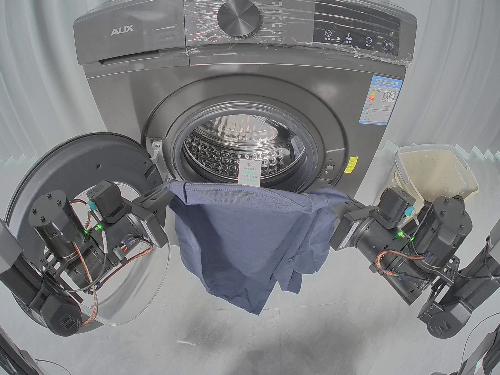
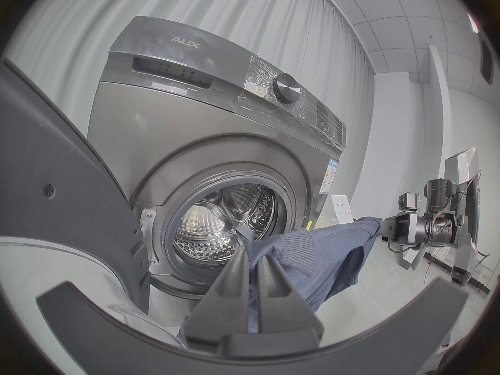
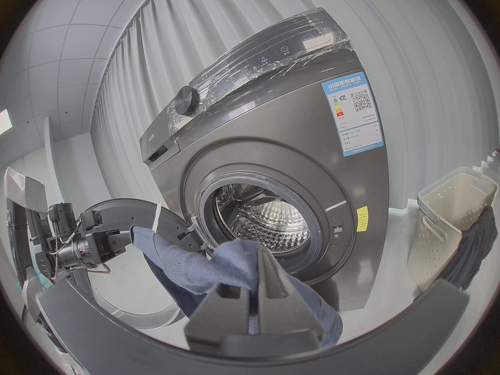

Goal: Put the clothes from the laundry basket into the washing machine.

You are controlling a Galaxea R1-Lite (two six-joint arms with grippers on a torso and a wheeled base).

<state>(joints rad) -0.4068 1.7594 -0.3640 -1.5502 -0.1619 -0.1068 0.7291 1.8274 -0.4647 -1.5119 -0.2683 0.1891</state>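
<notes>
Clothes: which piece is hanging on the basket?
The dark grey garment, draped over the basket side. The blue shirt instead hangs stretched between the left gripper and right gripper in front of the washer opening.

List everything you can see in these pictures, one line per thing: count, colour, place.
washing machine: one, dark grey, centre, facing the robot
door: one, dark grey, swung open on the robot's left
T-shirt: one, navy blue, hanging before the drum opening
laundry basket: one, cream, floor right of the machine
cloth: one, dark, hanging at the basket's side
curtain: one, pale grey, behind the machine
left end effector: one, black, shut on the T-shirt's left edge
right end effector: one, black, shut on its right edge
</notes>
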